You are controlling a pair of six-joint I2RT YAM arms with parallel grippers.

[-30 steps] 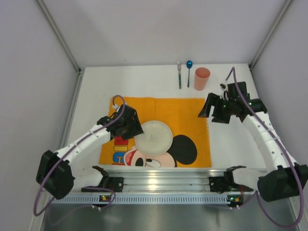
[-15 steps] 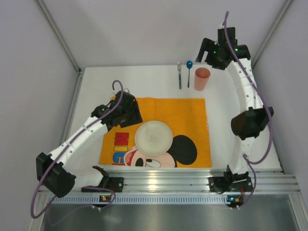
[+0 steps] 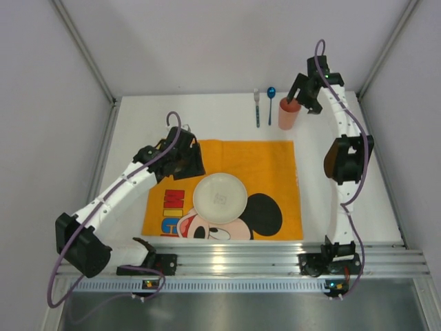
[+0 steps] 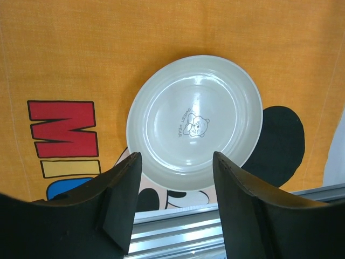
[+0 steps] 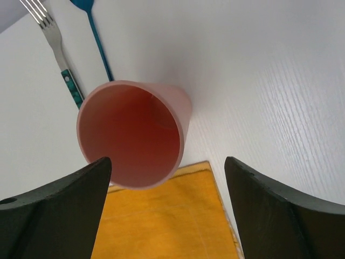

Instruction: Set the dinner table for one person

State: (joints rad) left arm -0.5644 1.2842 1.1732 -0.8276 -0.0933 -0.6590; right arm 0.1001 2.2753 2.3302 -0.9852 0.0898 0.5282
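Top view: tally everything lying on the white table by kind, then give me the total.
White plate: 1
Pink cup: 1
Fork: 1
Blue spoon: 1
Orange Mickey Mouse mat: 1
Total: 5

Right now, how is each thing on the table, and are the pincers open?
Orange Mickey Mouse cloth mat: spread flat.
Round white plate: upright, empty, on the mat.
Pink plastic cup: upright, empty.
Green-handled metal fork: lying flat.
Blue spoon: lying flat.
Left pincer: open, holding nothing.
Right pincer: open, holding nothing.
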